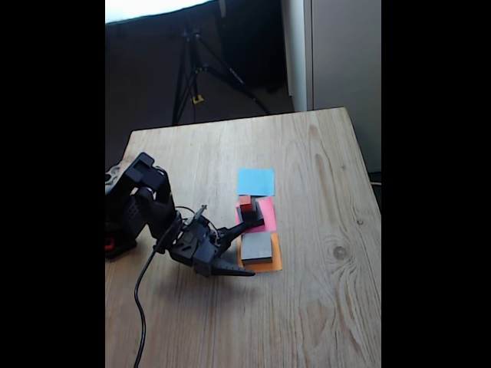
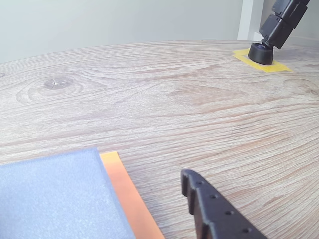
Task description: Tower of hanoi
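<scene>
Mid-game: we are reaching in from the left, jaws apart, beside the grey slab on the near orange square.

In the fixed view we are seeing the gripper (image 1: pixel 247 245) spread wide, one finger toward the black blocks (image 1: pixel 254 215), the other lying low by the orange square (image 1: pixel 275 263); it is gripping nothing. The grey slab (image 1: pixel 257 247) is sitting alone on the orange square, while the red cube (image 1: pixel 245 202) and black blocks are clustering on the pink square (image 1: pixel 268 215); their exact stacking is too blurred to tell. The far blue square (image 1: pixel 255 182) is lying bare. We are judging that the smaller pieces are still waiting to go onto the slab. The wooden table (image 1: pixel 322 307) is showing knots; a tripod (image 1: pixel 196 69) is standing in the dim room beyond.
</scene>
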Motion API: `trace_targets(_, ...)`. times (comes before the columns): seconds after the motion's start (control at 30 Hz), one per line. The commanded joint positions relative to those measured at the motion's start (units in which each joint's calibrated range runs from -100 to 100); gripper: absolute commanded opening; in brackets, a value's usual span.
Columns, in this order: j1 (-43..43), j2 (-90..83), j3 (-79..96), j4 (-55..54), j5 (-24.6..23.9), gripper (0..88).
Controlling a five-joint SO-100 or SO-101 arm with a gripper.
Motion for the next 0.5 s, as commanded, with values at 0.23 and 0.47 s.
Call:
trace_targets(0.23,0.3,1.2,-0.5,-1.9,0.5,57.7)
trace_targets(0.47,0.4,1.5,-0.5,-2.2,0.5,57.7)
